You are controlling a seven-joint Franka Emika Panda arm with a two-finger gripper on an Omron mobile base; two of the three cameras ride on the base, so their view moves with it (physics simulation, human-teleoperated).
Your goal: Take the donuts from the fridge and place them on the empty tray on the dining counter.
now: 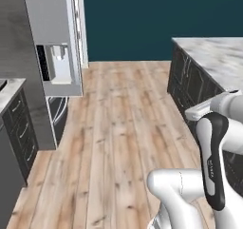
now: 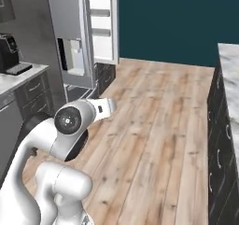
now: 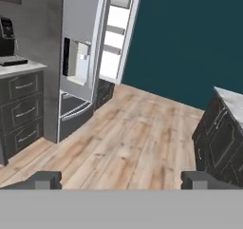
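2 steel fridge (image 3: 83,57) doors; veined marble dining counter (image 1: 216,57)

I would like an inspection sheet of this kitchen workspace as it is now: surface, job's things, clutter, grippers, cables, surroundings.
Surface: wood plank floor between the units; nothing lies on it.
Job's things: fridge stands at the left with one door swung open, white shelves on its inside. Dining counter at the right, marble top, dark base. Donuts and tray: nothing seen.
Clutter: a dark coffee machine on the marble worktop left of the fridge.
Grippers: gripper open, fingers wide apart, nothing between them, aimed across the floor toward the fridge.
Cables: nothing seen.
Surroundings: dark teal wall behind; grey drawers under the worktop.
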